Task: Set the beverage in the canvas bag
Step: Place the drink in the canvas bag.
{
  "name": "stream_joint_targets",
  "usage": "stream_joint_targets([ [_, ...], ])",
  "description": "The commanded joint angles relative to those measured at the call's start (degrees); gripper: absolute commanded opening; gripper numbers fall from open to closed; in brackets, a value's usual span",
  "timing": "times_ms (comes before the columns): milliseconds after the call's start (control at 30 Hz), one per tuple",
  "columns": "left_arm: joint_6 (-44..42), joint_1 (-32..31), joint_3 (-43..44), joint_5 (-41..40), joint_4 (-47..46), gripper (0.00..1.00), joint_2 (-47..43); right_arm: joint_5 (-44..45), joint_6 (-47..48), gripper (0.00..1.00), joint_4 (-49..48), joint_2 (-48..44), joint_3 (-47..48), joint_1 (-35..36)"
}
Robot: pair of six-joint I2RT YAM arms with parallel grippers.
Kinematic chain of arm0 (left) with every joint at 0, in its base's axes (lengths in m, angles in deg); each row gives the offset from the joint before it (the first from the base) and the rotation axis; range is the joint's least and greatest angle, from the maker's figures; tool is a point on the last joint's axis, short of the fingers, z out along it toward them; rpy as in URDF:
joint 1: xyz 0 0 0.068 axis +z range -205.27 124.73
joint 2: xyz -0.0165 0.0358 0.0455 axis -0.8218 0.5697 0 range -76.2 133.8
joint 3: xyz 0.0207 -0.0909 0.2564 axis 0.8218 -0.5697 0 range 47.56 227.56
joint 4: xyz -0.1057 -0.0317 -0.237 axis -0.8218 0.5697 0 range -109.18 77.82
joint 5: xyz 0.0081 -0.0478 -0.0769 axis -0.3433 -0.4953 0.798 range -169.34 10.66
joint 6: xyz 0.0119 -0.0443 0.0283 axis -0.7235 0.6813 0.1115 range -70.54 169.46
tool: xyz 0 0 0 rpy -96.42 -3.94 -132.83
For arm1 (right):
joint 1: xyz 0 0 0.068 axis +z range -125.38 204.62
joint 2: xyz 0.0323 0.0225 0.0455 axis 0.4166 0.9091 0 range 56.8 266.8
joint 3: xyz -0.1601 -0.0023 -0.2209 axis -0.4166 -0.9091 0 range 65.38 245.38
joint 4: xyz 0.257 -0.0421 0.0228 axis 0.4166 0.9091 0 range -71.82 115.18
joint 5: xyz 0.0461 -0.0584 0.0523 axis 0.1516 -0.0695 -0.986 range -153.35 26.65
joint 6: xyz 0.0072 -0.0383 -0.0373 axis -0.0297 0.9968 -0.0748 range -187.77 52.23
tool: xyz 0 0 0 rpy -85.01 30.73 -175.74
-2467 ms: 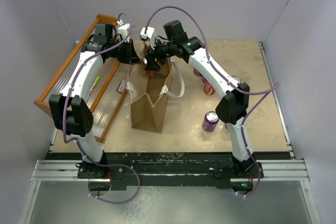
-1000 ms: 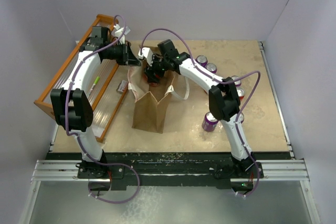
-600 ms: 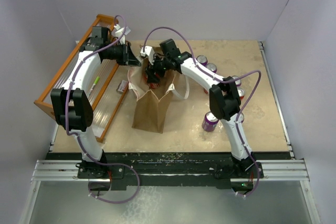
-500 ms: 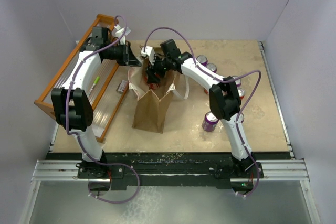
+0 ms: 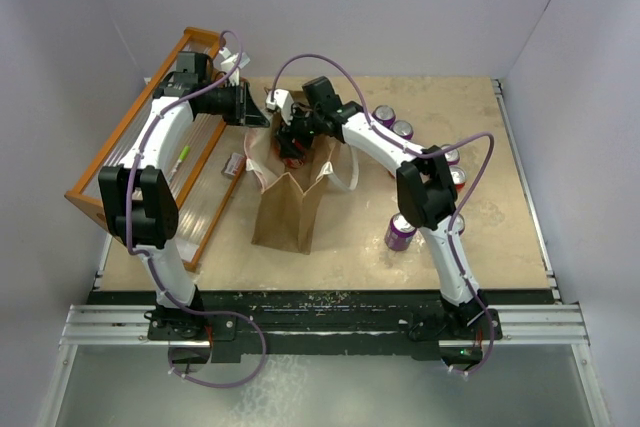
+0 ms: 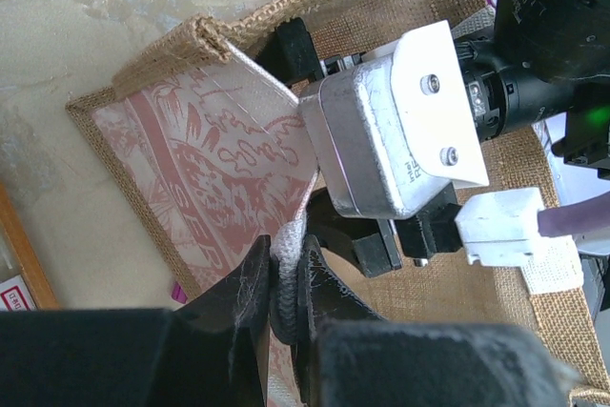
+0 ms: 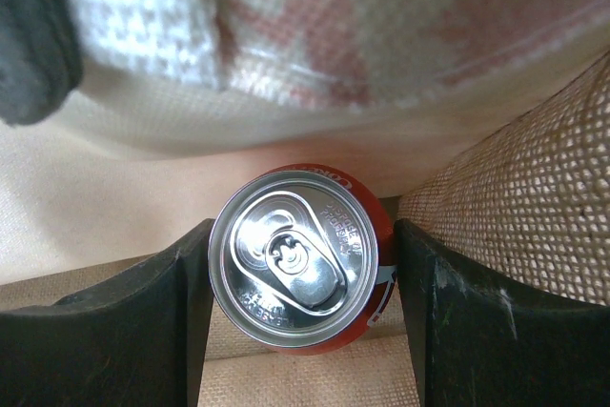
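The canvas bag (image 5: 288, 205) stands upright mid-table, tan with a pale printed lining (image 6: 205, 164). My left gripper (image 6: 286, 278) is shut on the bag's rim, holding the mouth apart. The beverage, a red can with a silver top (image 7: 294, 267), sits upright between the fingers of my right gripper (image 7: 303, 278), which is shut on it. That gripper (image 5: 291, 140) reaches down inside the bag's mouth, with woven wall to its right and lining above it. Its wrist camera housing (image 6: 391, 131) shows inside the bag in the left wrist view.
An orange slatted rack (image 5: 128, 162) lies along the left edge. A purple can (image 5: 400, 232) stands right of the bag, and more cans (image 5: 393, 122) stand at the back right behind the right arm. A small packet (image 5: 233, 164) lies between rack and bag.
The right gripper has gone from above the bag's mouth down into it with the red can. Over the last second both arms have barely moved.
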Motion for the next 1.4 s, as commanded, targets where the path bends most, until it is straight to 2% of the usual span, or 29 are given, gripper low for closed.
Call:
stream_joint_targets([
  [0, -1.34, -0.47, 0.12, 0.90, 1.62, 0.12, 0.99, 6.66, 0.17, 0.43, -3.39, 2.39, 2.76, -0.36],
  [133, -1.52, -0.71, 0.08, 0.84, 1.59, 0.13, 0.90, 7.05, -0.10, 0.57, -3.53, 2.31, 3.91, -0.38],
  [533, -1.52, -0.75, -0.04, 0.71, 1.59, 0.13, 0.62, 7.61, -0.28, 0.80, -4.63, 1.25, 4.08, -0.38],
  [833, -1.44, -0.86, 0.27, 0.72, 1.52, 0.12, 0.73, 8.11, 0.07, 0.84, -4.68, 0.78, 3.93, -0.42],
  [933, -1.14, -0.84, 0.39, 0.76, 1.43, 0.12, 0.62, 8.74, 0.25, 0.90, -4.93, 0.27, 3.67, -0.38],
  [1100, -0.42, -0.84, 0.65, 0.89, 1.02, 0.12, 0.73, 9.39, 0.33, 0.93, -5.15, -1.05, 3.00, -0.42],
  [1367, 1.45, -1.04, 1.30, -0.22, 0.34, 0.12, 0.58, 7.93, 0.57, 0.94, -6.00, -4.49, 0.93, -0.39],
])
